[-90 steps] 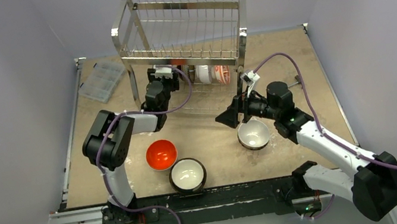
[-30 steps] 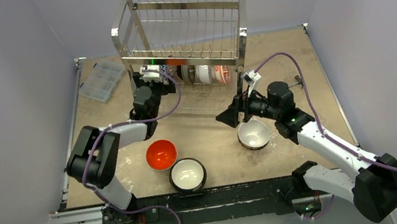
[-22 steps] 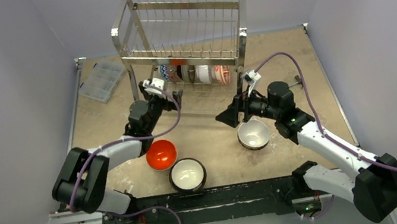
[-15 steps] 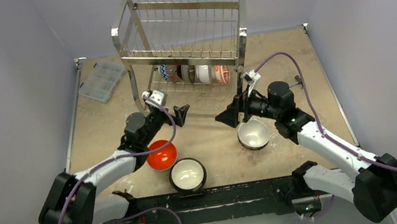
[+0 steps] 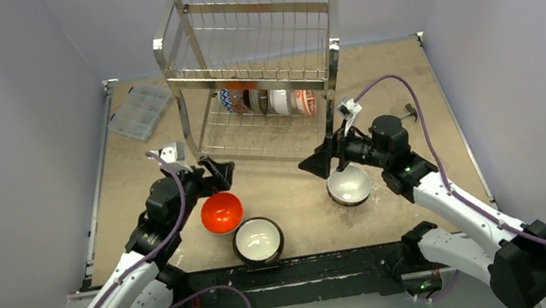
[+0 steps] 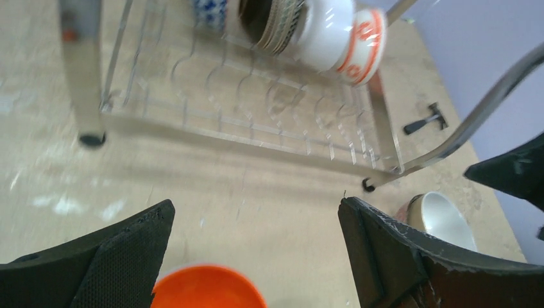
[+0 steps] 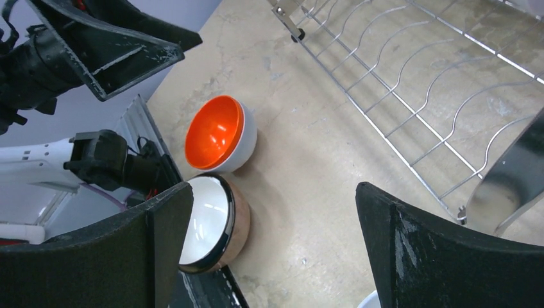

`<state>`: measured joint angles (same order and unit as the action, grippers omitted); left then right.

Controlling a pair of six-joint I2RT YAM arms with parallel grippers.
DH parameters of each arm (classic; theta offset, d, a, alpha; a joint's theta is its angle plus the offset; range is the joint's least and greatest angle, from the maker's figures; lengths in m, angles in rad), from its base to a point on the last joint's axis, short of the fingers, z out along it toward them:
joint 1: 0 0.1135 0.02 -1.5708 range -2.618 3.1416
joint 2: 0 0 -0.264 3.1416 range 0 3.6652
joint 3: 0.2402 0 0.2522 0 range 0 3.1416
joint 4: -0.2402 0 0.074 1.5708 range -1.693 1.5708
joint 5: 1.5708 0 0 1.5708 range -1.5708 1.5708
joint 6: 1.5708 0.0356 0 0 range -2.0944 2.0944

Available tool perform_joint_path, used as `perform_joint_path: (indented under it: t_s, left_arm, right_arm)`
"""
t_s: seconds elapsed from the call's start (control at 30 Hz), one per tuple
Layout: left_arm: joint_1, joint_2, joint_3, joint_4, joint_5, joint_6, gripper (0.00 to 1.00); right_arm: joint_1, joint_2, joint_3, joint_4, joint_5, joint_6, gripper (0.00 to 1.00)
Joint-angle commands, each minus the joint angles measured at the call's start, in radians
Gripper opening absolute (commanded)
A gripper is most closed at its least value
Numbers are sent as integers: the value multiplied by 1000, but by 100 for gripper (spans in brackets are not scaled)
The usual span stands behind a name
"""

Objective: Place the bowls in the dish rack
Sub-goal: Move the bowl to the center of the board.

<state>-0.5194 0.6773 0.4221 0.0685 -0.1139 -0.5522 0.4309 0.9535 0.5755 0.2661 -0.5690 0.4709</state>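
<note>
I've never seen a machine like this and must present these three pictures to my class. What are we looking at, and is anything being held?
Two robot arms are bolted at the near edge of the table. The wide picture comes from a camera above and behind them; the other two come from wrist cameras, looking out between black fingers. The left gripper and right gripper are open, holding nothing. On the table sit an orange bowl, a dark-rimmed bowl and a white bowl. More bowls stand in the lower tier of the dish rack. A clear plastic box lies nearby.

Clear compartment box (image 5: pixel 139 111) far-left on table (image 5: pixel 290 180); black tool (image 6: pixel 426 119) far-right.
</note>
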Motion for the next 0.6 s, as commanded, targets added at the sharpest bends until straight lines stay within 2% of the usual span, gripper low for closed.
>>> perform_joint_path:
  t_s: [0.0,0.2,0.3,0.47,0.57]
  left_arm:
    - [2,-41,27,-306,-68,-181,99]
    - [2,22,72,-473,-1,-286,97]
    - [3,76,107,-531,45,-291,96]
    - [1,114,133,-509,109,-287,94]
    - [0,111,138,-446,171,-292,94]
  right_arm:
    - [2,-39,-7,-73,18,-14,99]
    - [2,-84,34,-270,132,-5,98]
    - [2,-109,61,-379,186,0,98]
    - [2,-171,41,-484,336,46,99]
    - [2,-211,12,-506,434,136,99]
